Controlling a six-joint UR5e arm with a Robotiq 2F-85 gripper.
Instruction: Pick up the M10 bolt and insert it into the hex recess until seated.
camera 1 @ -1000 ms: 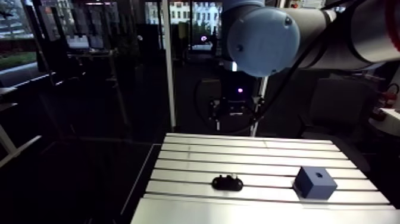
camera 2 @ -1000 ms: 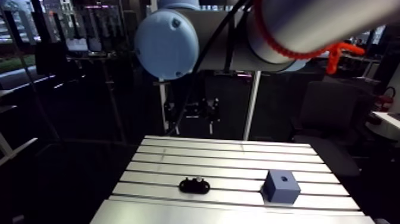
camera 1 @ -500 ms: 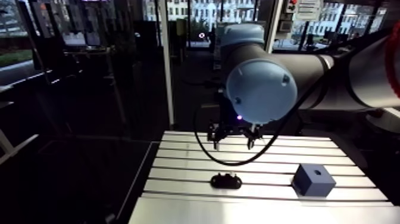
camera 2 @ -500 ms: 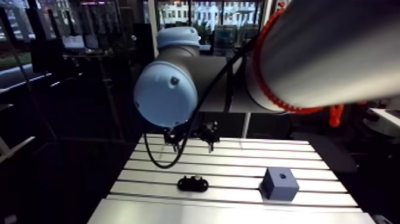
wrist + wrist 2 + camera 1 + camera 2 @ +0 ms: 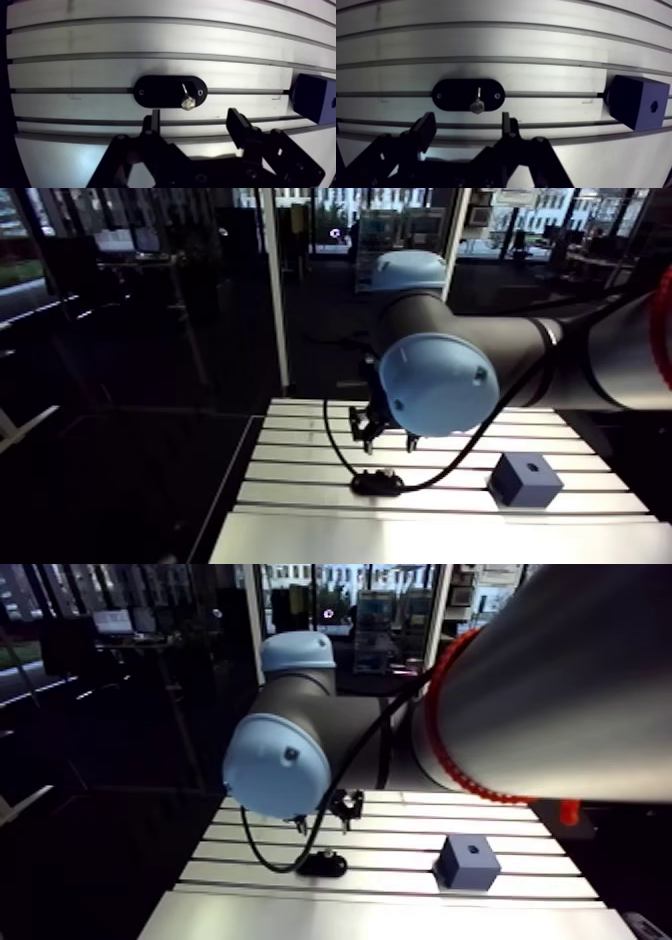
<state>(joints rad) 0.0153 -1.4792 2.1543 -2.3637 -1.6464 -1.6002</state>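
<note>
Risk of a glancing pinch: the gripper [image 5: 192, 119], spread and empty, hovers above the M10 bolt [image 5: 188, 102] standing in its black oval holder [image 5: 155, 92]. Closing off-centre could tilt it, spoiling entry into the blue block [image 5: 638, 107].

Dim room behind slotted aluminium table [image 5: 300, 536]

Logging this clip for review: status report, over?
Gripper open, empty. M10 bolt standing in black holder, just ahead of the fingers, ungrasped. Blue block with hex recess beside holder, apart. Nothing in between.
</note>
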